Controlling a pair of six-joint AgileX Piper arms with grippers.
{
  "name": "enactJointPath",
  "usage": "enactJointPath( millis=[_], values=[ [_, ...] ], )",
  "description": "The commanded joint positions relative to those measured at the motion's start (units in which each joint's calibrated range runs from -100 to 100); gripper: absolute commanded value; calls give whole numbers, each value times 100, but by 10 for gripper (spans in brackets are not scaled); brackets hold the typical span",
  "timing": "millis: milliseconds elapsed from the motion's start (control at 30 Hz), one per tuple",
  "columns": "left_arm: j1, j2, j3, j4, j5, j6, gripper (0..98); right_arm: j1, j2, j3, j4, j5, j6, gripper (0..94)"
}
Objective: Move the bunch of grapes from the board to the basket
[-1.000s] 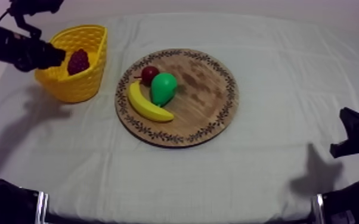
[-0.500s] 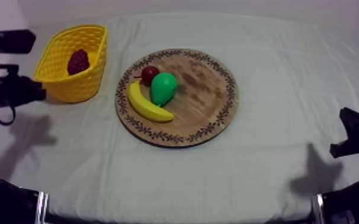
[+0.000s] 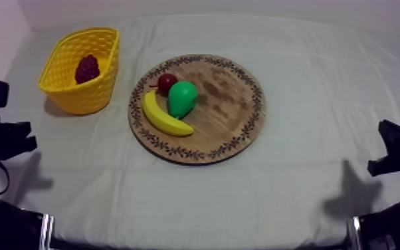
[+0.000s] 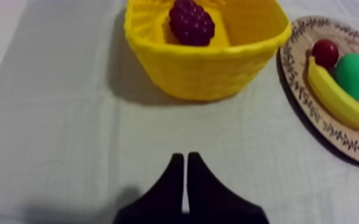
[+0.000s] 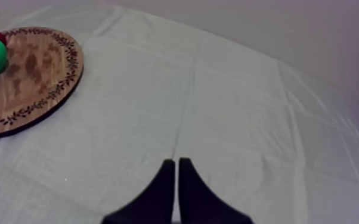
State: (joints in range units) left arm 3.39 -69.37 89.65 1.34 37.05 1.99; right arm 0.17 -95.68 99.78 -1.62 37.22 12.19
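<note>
One bunch of grapes (image 3: 87,68) lay inside the one yellow basket (image 3: 103,88), down on its floor and clear of the rim. The basket stood at the left of the worktop (image 3: 296,60), near the single round board (image 3: 232,113) but not touching it. No grapes lay on the board.

Three fruits lay on the board, grouped on the half nearer the basket: one banana (image 3: 165,117), one pear (image 3: 182,98) and one small red fruit (image 3: 167,82). The banana lay against the pear, and the small red fruit sat just behind the pear, touching it.

There were two claws. The left claw (image 4: 185,156) had its two fingers pressed together into a narrow wedge and gripped nothing; it hung over bare cloth, short of the basket. The right claw (image 5: 176,161) was closed the same way, also with nothing in it, over bare cloth to the right of the board and well apart from it.
</note>
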Motion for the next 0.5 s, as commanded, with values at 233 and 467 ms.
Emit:
enactJointPath(
  millis=[233, 467],
  values=[
    [-108, -1612, 486, 41, 376, 52, 0, -2, 0, -1, -2, -4, 1, 5],
    [-241, -2406, 575, 35, 589, -15, 0, -2, 0, -1, -2, -4, 3, 5]
  ],
)
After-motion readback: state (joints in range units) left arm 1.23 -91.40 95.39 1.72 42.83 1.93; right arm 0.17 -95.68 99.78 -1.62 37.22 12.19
